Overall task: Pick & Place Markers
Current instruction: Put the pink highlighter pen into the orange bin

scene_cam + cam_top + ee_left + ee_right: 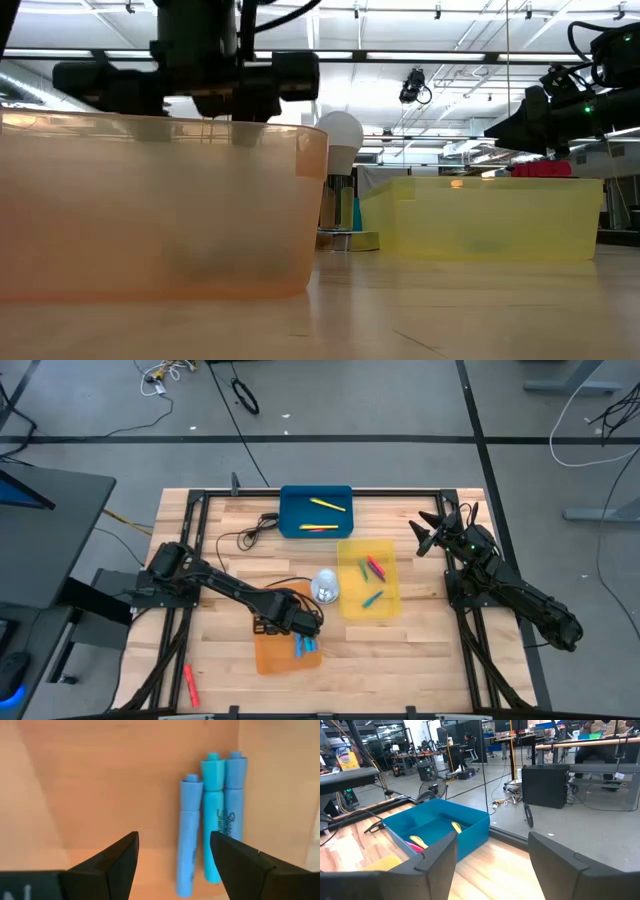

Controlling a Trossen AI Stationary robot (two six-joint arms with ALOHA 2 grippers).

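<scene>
So the left gripper (303,622) is down over the orange tray (270,653), which sits at the near middle of the wooden table (220,670). In the left wrist view its two dark fingers (112,862) are spread apart with nothing between them, so it's released, not grasping anything. Right below it, three light blue markers (212,820) lie side by side on the orange tray floor, touching each other and all pointing the same way. From above they show as a small blue cluster (305,647) at the right side of that tray, just beside the gripper.

The right gripper (428,532) is parked up at the far right of the table, well apart from the trays and off the surface. Its fingers (437,857) stand open and empty too.

Other markers: the yellow tray (352,605) sits right of the orange one and holds a red marker (376,569), a pink marker, a green marker (363,570) and a light blue marker (372,599). The blue tray (292,500) is at the far middle, with yellow markers (328,506) in it and something pinkish-red along its near wall. One more red marker (189,680) lies loose on the table at the near left, well clear of everything.

There's also a white bulb-shaped object (325,586) standing between the orange and yellow trays, and a black cable (250,532) snaking across the table near the blue tray.
</scene>
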